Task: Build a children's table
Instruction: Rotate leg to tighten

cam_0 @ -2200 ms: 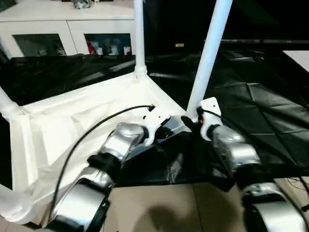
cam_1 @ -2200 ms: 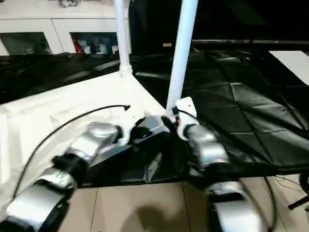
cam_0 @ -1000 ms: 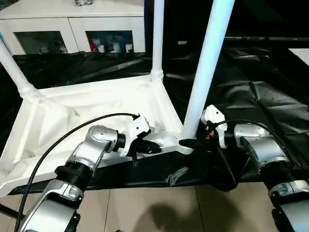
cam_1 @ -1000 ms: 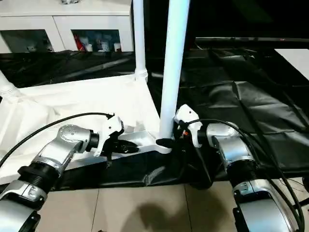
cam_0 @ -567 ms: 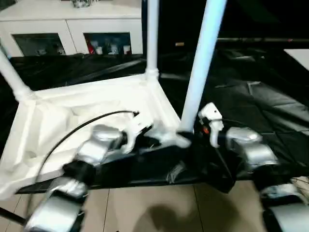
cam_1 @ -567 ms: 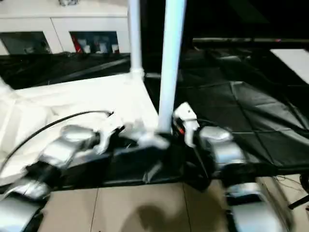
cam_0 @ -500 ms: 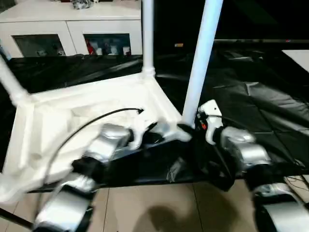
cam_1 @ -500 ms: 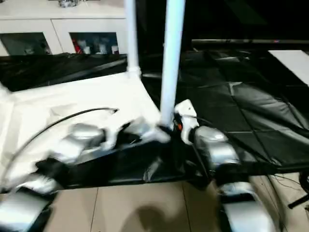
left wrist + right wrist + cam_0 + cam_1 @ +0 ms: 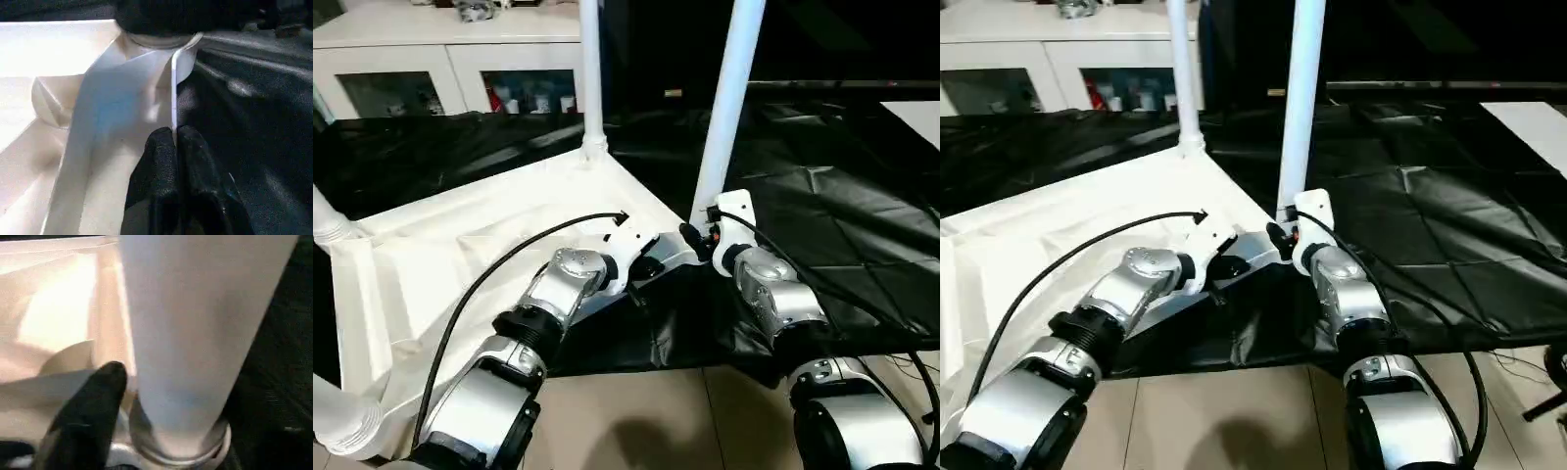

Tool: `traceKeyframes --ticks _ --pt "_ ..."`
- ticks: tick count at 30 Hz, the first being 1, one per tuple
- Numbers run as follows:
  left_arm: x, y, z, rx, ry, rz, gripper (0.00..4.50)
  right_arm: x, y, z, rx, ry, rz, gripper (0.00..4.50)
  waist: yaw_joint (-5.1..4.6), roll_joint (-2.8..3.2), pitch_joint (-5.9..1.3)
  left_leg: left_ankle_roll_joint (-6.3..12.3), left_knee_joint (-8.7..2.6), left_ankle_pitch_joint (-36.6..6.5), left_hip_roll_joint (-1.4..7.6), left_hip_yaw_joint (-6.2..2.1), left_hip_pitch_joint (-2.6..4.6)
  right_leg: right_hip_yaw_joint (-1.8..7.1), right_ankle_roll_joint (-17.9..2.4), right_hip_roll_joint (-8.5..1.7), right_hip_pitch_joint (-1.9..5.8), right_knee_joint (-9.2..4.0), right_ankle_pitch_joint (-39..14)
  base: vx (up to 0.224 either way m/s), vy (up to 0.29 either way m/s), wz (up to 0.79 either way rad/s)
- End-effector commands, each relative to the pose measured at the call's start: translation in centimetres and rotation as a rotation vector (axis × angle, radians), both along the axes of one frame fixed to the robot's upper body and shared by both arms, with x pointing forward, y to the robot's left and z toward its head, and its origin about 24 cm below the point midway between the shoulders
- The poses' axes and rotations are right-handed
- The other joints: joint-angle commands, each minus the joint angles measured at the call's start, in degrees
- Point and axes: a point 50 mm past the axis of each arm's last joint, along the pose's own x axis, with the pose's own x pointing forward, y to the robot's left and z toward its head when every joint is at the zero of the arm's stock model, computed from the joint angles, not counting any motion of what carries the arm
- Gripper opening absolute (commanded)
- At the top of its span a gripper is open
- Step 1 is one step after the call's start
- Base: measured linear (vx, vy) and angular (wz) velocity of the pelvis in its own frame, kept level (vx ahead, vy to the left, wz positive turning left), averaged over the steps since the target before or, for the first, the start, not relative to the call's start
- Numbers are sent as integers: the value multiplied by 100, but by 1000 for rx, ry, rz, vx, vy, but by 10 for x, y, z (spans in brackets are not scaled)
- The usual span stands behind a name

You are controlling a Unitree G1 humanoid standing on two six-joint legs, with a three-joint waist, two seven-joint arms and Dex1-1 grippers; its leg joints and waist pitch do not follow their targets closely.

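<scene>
Tabletop swung leftward; no writing.

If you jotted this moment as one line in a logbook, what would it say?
left gripper: shut on white plastic tabletop rim | right gripper: at base of near white tube leg | leg upright in corner socket

We see a white cabinet with glass doors at the back, black sheeting spread out, and a tan tiled floor.
</scene>
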Motion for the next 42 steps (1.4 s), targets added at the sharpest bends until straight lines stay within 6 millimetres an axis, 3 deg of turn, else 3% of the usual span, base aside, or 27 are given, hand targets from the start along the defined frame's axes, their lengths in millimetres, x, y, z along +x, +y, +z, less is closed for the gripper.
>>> traceKeyframes --ticks 1,3,5,9,11,15,18,21,22,25,32,36,37,38,39,42 --pt "-2 3 -5 33 26 -41 0 -6 13 1 36 17 173 340 10 -30 -285 128 -422 -1665 240 -165 61 270 -1124 -424 185 -553 -1503 0 0 0" --pt "-2 5 -5 34 30 -46 0 -6 10 3 37 10 197 351 18 -33 -295 219 -399 -1472 242 -152 46 266 -1225 -426 204 -520 -1190 0 0 0" --pt "-6 15 -4 18 56 -120 0 -10 -7 12 -17 -27 338 368 43 -41 -318 332 -366 -1209 241 -139 34 249 -1354 -423 239 -477 -817 0 0 0" --pt "-12 28 -3 18 85 -214 0 -16 -31 20 -57 -27 453 368 84 -42 -356 597 -308 -757 258 -124 -3 228 -1580 -407 276 -360 32 0 0 0" --pt "-14 31 -3 9 93 -242 0 -18 -35 21 -52 -15 481 368 107 -32 -365 745 -273 -563 255 -102 -3 226 -1730 -394 257 -320 426 0 0 0" --pt "-24 42 -1 -19 137 -331 0 -29 -47 20 -71 17 596 368 162 -37 -404 897 -233 -283 293 -114 -14 221 -1813 -392 247 -229 910 0 0 0" --pt "-27 47 0 -31 153 -353 0 -33 -51 21 -51 27 624 343 213 -33 -380 875 -237 -477 300 -96 -5 220 -1816 -397 216 -262 611 0 0 0" --pt "-28 50 0 -28 156 -353 0 -34 -52 20 -51 40 639 329 222 -35 -353 651 -270 -793 301 -97 13 225 -1726 -398 204 -317 20 0 0 0" --pt "-28 51 0 -27 158 -355 0 -36 -52 19 -58 47 655 305 219 -32 -349 582 -279 -842 300 -102 14 228 -1690 -399 203 -326 -96 0 0 0" --pt "-29 51 0 -28 161 -358 0 -37 -50 18 -53 49 664 283 222 -46 -363 543 -271 -732 298 -105 7 235 -1649 -407 217 -309 -31 0 0 0" --pt "-29 50 1 -42 162 -340 0 -39 -47 16 -20 50 676 236 229 -54 -385 703 -235 -482 274 -100 -6 227 -1673 -394 222 -265 340 0 0 0" --pt "-16 45 -1 -25 115 -184 0 -33 -46 6 12 80 526 220 212 -56 -354 627 -248 -655 264 -91 2 227 -1640 -382 199 -319 1 0 0 0" --pt "-9 41 -1 -10 89 -89 0 -28 -44 -3 8 102 392 216 197 -51 -335 503 -266 -837 258 -93 26 234 -1589 -395 182 -366 -366 0 0 0" --pt "-9 41 -1 -10 89 -89 0 -28 -44 -3 8 102 392 215 181 -51 -320 349 -298 -1047 259 -112 54 232 -1495 -409 182 -421 -858 0 0 0" --pt "-4 36 -1 -2 73 -23 0 -25 -42 -11 9 118 297 213 179 -77 -325 282 -302 -1070 262 -116 57 237 -1435 -414 189 -430 -1000 0 0 0" --pt "5 25 -1 13 44 97 0 -23 -31 -23 32 140 143 211 143 -51 -307 88 -350 -1301 268 -134 87 243 -1270 -415 156 -488 -1406 0 0 0"
